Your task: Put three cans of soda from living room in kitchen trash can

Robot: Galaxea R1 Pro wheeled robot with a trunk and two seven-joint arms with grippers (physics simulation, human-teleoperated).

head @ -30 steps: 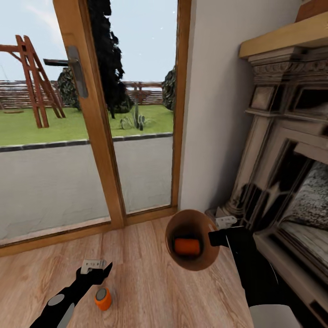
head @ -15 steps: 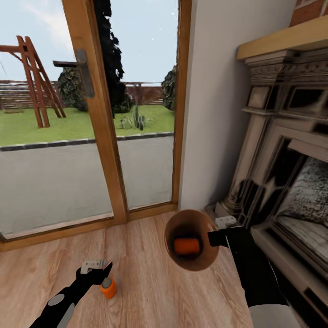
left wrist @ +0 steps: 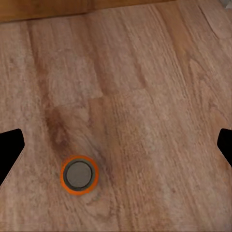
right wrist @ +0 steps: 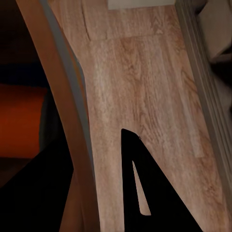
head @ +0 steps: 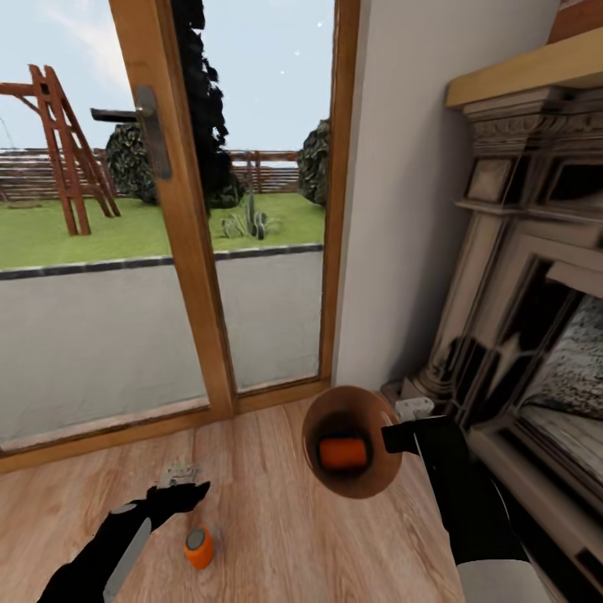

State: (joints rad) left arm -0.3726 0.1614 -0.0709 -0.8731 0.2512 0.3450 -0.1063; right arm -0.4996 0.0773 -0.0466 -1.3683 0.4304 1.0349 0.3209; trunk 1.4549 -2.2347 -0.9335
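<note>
The robot faces the wooden-framed glass garden door (head: 180, 251), with the carved stone fireplace (head: 519, 318) on its right. An orange can of soda (head: 198, 547) stands upright on the wood floor (head: 276, 536), near the door's threshold and apart from everything else; the left wrist view looks straight down on its grey top (left wrist: 78, 174).

The left gripper (head: 180, 486) hangs above the floor between the door and that can, just beside it and not touching. Its jaws are spread wide: in the left wrist view the two dark fingertips (left wrist: 8, 150) sit at opposite edges, and the can lies off to one side of the gap, closer to one fingertip.

The right gripper (head: 400, 435) holds the tash can (head: 352, 486) by its rim on the fireplace side, jaws clamped on the wall; the right wrist view shows the rim (right wrist: 67, 121) running between the dark fingers (right wrist: 145, 188). The bucket is tipped with its tan-brown mouth toward the camera, held clear of the floor between door and fireplace. A second orange can (head: 343, 453) lies on its side inside.
</note>
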